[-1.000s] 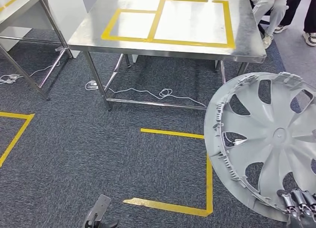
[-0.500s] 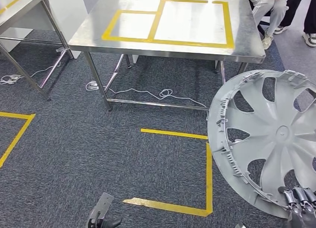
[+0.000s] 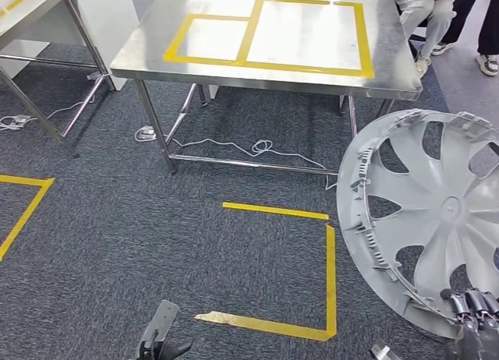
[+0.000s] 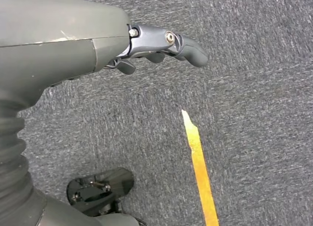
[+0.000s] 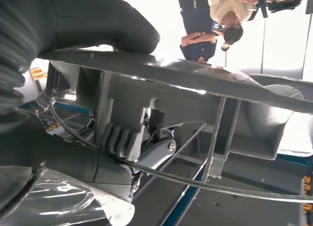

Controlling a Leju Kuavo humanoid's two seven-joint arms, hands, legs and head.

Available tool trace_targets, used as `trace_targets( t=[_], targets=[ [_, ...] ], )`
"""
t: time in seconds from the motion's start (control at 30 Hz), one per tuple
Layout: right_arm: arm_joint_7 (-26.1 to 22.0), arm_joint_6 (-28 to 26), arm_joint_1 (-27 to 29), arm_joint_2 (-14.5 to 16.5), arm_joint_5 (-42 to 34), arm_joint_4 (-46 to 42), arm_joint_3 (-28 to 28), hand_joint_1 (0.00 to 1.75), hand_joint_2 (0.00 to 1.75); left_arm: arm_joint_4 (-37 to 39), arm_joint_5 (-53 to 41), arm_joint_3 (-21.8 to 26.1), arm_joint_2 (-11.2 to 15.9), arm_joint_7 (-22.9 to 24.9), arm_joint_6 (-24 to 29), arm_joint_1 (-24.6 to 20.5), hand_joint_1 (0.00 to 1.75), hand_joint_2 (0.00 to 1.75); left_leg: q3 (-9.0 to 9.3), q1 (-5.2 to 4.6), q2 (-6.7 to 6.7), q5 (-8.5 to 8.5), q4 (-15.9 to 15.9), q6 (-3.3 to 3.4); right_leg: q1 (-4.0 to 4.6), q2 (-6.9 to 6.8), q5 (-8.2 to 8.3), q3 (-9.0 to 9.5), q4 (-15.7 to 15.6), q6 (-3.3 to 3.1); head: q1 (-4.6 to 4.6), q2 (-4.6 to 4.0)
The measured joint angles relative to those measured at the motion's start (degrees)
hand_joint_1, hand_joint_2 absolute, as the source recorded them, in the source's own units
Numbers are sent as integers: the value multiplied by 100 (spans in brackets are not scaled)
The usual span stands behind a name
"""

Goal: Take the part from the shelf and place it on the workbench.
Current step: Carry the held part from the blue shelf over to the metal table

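Up in the right hand (image 3: 473, 321) sits the hubcap (image 3: 433, 216), fingers wrapped over its lower rim, so the pickup looks done. Steel counter (image 3: 388, 72) with the yellow taped boxes is well ahead of that hand, floor in between, so the carry and set-down are left, I'd say. Left hand (image 4: 162, 42) hangs low over the carpet, fingers loosely apart, holding nothing.

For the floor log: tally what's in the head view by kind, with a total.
Wheel covers, gripped by the right hand: 1
Steel tables: 2
Taped yellow boxes on the near table: 2
Total: 5
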Motion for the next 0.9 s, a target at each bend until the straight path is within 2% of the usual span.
trace_targets(
  t=[0.07, 0.13, 0.17, 0.2, 0.23, 0.3, 0.33, 0.37, 0.4, 0.47, 0.53, 0.57, 0.6, 0.67, 0.7, 0.73, 0.77, 0.8, 0.87, 0.9],
  targets=[
    [15, 0, 2, -58, -1, -1, 33, 175, 175, -1, 9, -1, -20, -11, 8, -11, 0, 175, 33, 38, 48, 78, -127, 50, 6, 12, -206, -162, 304, 27, 19, 0],
    [19, 0, 0, -101, -2, 2, 64, 175, 175, -1, 17, -2, -37, -18, 15, -15, 0, 175, 28, 44, 103, 97, -156, 69, -6, 17, -567, -510, 1035, 60, 34, 0],
    [8, 0, 0, -111, -2, 6, 76, 175, 175, -1, 21, -2, -43, -17, 20, -13, 0, 175, 21, 45, 127, 95, -153, 66, -13, 15, -686, -670, 1371, 80, 35, 0],
    [-17, 0, 2, -116, -2, 13, 85, 175, 175, 0, 27, -2, -47, -14, 27, -11, 0, 175, 20, 48, 151, 89, -147, 56, -23, 10, -703, -748, 1536, 100, 32, 0],
    [-57, 0, 3, -118, -2, 19, 90, 175, 175, 0, 32, -2, -49, -9, 37, -12, 0, 175, 20, 58, 168, 79, -134, 38, -34, 2, -608, -713, 1468, 120, 32, 0],
    [-179, 0, 0, -118, -2, 26, 92, 175, 175, -1, 46, -2, -55, 16, 63, -17, 0, 175, 21, 92, 190, 33, -67, -35, -65, -44, -244, -341, 753, 168, 33, 0],
    [-251, 0, -3, -116, -3, 28, 93, 175, 175, -2, 52, -2, -52, 39, 80, -24, 0, 175, 10, 92, 193, 0, -11, -83, -71, -63, -132, -150, 397, 172, 46, 0],
    [-325, 0, -4, -115, -3, 28, 93, 175, 175, -3, 59, -2, -52, 70, 107, -29, 0, 175, -5, 84, 193, -27, 40, -126, -74, -69, -84, -14, 161, 136, 51, 0],
    [-390, 0, -4, -110, -4, 29, 92, 175, 175, -5, 62, -3, -50, 107, 138, -33, 0, 175, -19, 67, 193, -43, 76, -161, -69, -68, -100, 40, 75, 85, 51, 0],
    [-497, 0, 10, -91, -4, 28, 79, 175, 175, -7, 68, -4, -47, 195, 221, -33, 0, 175, -34, 58, 193, -45, 102, -196, -59, -32, -119, 32, 114, -49, 38, 0],
    [-579, 0, 19, -61, -4, 28, 54, 175, 175, -7, 70, -4, -44, 287, 268, -35, 0, 175, -74, 82, 137, -153, 222, -237, -56, -8, -116, 18, 129, -119, 29, 0],
    [-610, 0, 15, -46, -4, 28, 43, 175, 175, -7, 68, -4, -44, 331, 270, -37, 0, 175, -155, 91, 83, -295, 426, -257, -55, 4, -112, 15, 129, -149, 26, 0],
    [-637, 0, 8, -27, -4, 28, 34, 175, 175, -7, 63, -5, -45, 386, 263, -38, 0, 175, -294, 97, 21, -489, 758, -269, -48, 17, -109, 12, 128, -175, 22, 0],
    [-681, 0, -4, 10, -4, 31, 25, 175, 175, -7, 50, -9, -45, 483, 232, -34, 0, 175, -646, 95, -50, -845, 1552, -260, -16, 54, -106, 0, 128, -206, 18, 0],
    [-697, 0, -7, 25, -4, 35, 23, 175, 175, -7, 41, -10, -44, 519, 213, -31, 0, 175, -761, 88, -61, -900, 1798, -237, 5, 76, -105, -1, 129, -215, 17, 0],
    [-710, 0, -11, 37, -4, 39, 22, 175, 175, -7, 30, -14, -43, 538, 197, -31, 0, 175, -779, 73, -68, -832, 1821, -199, 30, 100, -107, 3, 129, -220, 17, 0],
    [-717, 0, -15, 45, -4, 43, 21, 175, 175, -7, 20, -20, -41, 549, 186, -32, 0, 175, -697, 52, -78, -658, 1619, -144, 54, 124, -109, 13, 129, -225, 17, 0],
    [-720, 0, -20, 51, -4, 46, 20, 175, 175, -7, 4, -27, -40, 557, 184, -34, 0, 175, -532, 20, -102, -416, 1236, -67, 71, 147, -112, 25, 128, -230, 17, 0],
    [-722, -1, -43, 68, -4, 53, 17, 175, 175, -7, -24, -39, -23, 569, 184, -38, 0, 175, -226, -40, -174, -94, 522, 94, 85, 183, -112, 24, 130, -230, 38, 0],
    [-720, -1, -59, 75, -4, 61, 17, 175, 175, -7, -38, -45, -24, 579, 179, -40, 0, 175, -139, -61, -202, -45, 291, 93, 82, 194, -114, 3, 140, -231, 35, 0]
  ],
)
